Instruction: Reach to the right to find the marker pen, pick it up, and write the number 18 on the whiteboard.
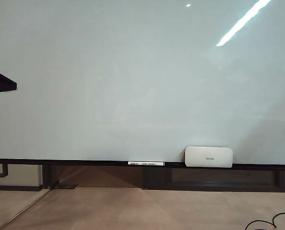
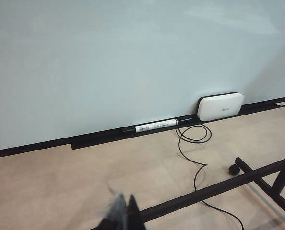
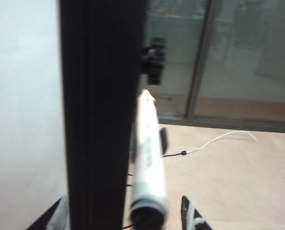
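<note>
Beside the board frame (image 3: 99, 115), my right gripper (image 3: 125, 213) gapes wide around a white pen (image 3: 147, 167).
Left gripper (image 2: 123, 215): closed, empty; whiteboard (image 1: 133, 81) blank.

Around me the beige floor (image 2: 61, 182) carries a loose black cable (image 2: 195, 158) and a dark metal stand frame (image 2: 214, 189); glass panels (image 3: 238, 57) line the far side.

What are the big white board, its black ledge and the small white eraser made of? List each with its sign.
Large glossy whiteboard: coated surface, perhaps enamelled steel or melamine; it mirrors a light streak. Thin black ledge: matt, painted metal or plastic; cannot tell which. Small white rounded-rectangle eraser: smooth satin shell, probably moulded plastic, judging by rounded corners.
</note>
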{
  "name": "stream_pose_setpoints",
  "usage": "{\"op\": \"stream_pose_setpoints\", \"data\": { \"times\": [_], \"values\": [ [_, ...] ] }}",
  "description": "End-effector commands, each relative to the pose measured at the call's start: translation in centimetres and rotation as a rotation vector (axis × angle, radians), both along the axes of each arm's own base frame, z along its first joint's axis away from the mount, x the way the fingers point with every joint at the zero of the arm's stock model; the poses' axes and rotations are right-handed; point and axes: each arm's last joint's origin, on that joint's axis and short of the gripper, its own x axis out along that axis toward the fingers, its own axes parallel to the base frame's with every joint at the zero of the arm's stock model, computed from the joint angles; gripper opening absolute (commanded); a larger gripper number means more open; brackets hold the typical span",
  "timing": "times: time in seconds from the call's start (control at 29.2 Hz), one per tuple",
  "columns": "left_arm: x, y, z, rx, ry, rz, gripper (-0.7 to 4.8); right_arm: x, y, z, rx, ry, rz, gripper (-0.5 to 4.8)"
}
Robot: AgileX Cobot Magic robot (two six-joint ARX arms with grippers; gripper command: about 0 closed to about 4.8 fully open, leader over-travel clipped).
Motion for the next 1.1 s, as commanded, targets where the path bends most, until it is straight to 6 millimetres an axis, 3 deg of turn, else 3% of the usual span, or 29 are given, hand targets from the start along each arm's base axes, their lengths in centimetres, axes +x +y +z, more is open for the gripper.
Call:
{"op": "stream_pose_setpoints", "data": {
  "times": [0.03,0.31,0.41,1.1],
  "values": [
    [0.0,0.0,0.3,-0.006,-0.016,-0.001,-0.01,-0.1,-0.3,0.9,-0.031,-0.031,-0.031,2.93],
    [0.0,0.0,0.3,-0.01,-0.016,0.0,-0.01,0.0,-0.4,1.3,-0.039,-0.039,-0.048,2.92],
    [0.1,0.0,0.3,-0.011,-0.016,0.003,-0.01,0.0,-0.4,1.3,-0.039,-0.04,-0.059,2.65],
    [0.1,0.0,0.3,-0.02,-0.011,0.003,-0.01,1.0,-0.3,0.8,-0.06,-0.034,-0.064,2.6]
  ]
}}
